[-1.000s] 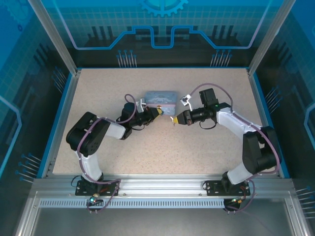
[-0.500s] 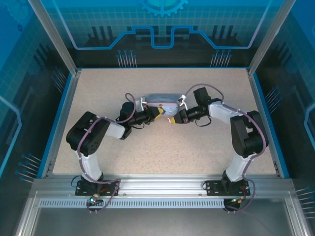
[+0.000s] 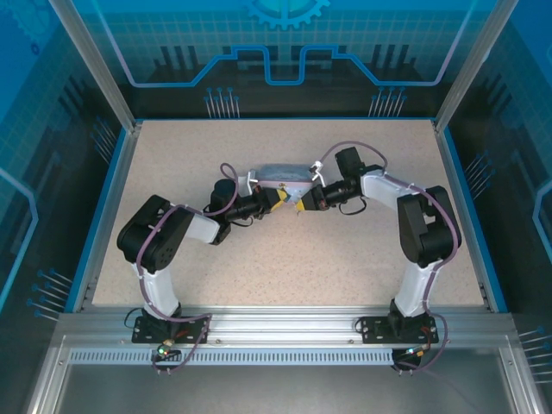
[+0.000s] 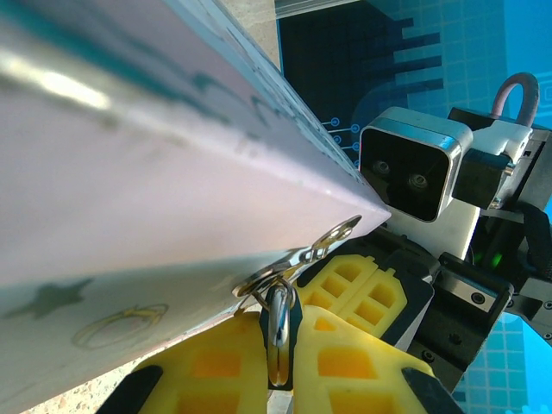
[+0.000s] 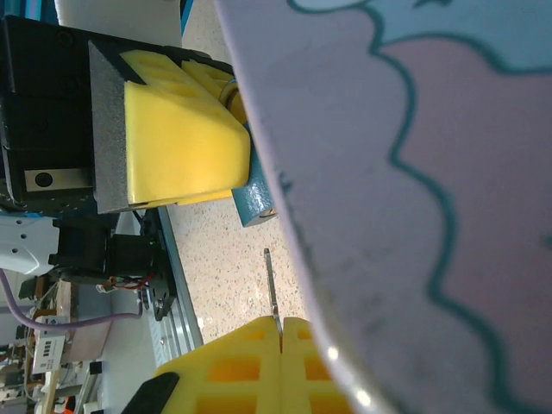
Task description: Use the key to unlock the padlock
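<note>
Jaws of the left gripper (image 3: 278,197) are clamped on the padlock (image 5: 256,197), which is held just beside the edge of the pale tin (image 5: 414,172). Those of the right gripper (image 3: 299,204) are pressed together on the key (image 5: 271,285) — its thin blade is pointed at the padlock, near but not touching.

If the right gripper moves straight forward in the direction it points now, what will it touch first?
Most likely the padlock, held by the left gripper: the key in the right gripper aims at it across a small gap. The tin runs close alongside, so depth is uncertain.
</note>
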You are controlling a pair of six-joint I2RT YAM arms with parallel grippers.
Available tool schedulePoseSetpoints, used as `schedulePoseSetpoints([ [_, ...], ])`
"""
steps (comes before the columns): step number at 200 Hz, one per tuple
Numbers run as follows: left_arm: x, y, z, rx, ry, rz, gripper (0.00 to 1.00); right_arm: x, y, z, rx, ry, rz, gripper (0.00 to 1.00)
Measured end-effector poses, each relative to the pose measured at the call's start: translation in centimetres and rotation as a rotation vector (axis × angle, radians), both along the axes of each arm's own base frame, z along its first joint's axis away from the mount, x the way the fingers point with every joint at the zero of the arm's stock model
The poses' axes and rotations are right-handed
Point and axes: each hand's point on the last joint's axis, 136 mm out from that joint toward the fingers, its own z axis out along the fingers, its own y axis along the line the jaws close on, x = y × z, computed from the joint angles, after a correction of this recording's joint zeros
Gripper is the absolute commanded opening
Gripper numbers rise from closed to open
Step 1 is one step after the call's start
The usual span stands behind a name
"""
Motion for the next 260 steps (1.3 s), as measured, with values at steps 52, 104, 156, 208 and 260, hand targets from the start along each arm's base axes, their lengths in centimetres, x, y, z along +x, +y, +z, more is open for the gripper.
schedulePoseSetpoints([
  [52,0.1,0.1,-0.1,0.002,-0.001,0.004,0.00,0.2,0.3,-0.2,-0.020,0.006,0.003,0.00],
  [104,0.1,0.1,-0.1,0.006,-0.006,0.003,0.00,0.4,0.4,-0.4,-0.036,0.009,-0.004,0.00],
  [156,0.1,0.1,-0.1,0.017,-0.025,0.003,0.00,0.6,0.5,-0.5,-0.045,0.017,-0.010,0.00],
  [208,0.1,0.1,-0.3,0.020,-0.026,-0.001,0.00,0.9,0.4,-0.5,-0.057,0.020,-0.014,0.00],
  [260,0.0,0.0,-0.4,0.035,-0.049,-0.012,0.00,0.9,0.3,-0.7,-0.071,0.021,-0.019,0.00],
])
